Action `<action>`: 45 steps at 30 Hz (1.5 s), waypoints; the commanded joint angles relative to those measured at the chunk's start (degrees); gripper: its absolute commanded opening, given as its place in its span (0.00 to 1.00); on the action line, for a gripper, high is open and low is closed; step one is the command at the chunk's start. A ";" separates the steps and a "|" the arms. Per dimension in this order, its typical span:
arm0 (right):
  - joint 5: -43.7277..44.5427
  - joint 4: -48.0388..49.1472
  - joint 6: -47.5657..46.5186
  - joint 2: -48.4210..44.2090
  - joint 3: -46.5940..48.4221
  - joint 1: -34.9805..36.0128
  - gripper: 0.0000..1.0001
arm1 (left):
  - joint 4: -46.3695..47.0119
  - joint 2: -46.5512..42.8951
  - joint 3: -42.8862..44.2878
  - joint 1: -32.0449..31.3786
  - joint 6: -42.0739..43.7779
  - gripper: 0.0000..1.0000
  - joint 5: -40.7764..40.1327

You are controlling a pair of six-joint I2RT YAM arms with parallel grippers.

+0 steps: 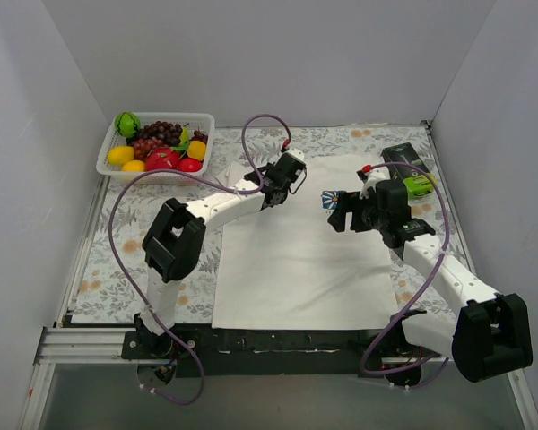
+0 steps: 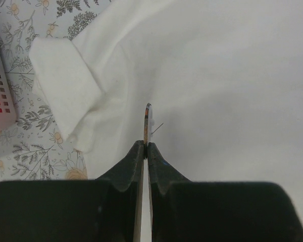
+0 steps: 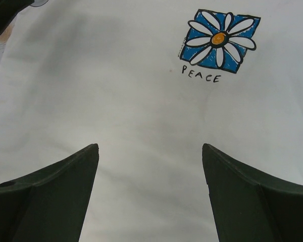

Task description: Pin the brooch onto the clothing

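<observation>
The left gripper (image 2: 145,147) is clamping the brooch (image 2: 148,117) edge-on between closed jaws. The thin pin is projecting toward the T-shirt (image 2: 232,91), which is lying flat beneath, near the folded sleeve (image 2: 55,80). Contact between the pin and the cloth cannot be confirmed. To the right, the right gripper (image 3: 149,147) is hovering over the chest near the blue logo (image 3: 219,40), jaws spread wide and holding nothing. Recommended: the right fingers should be holding the fabric taut while the left is angling the pin shallowly into the cloth.
</observation>
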 commanded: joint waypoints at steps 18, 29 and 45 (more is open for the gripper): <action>-1.08 -3.30 1.70 2.00 0.05 -3.30 0.90 | -0.42 16.07 13.39 -1.30 10.35 0.00 -20.20; -0.81 -3.65 1.79 1.65 -0.39 -4.53 0.90 | -0.42 18.89 16.38 -1.65 12.72 0.00 -23.02; -1.07 -4.62 1.35 0.95 -0.13 -5.24 0.91 | -3.84 25.13 19.63 -1.74 11.24 0.00 -27.32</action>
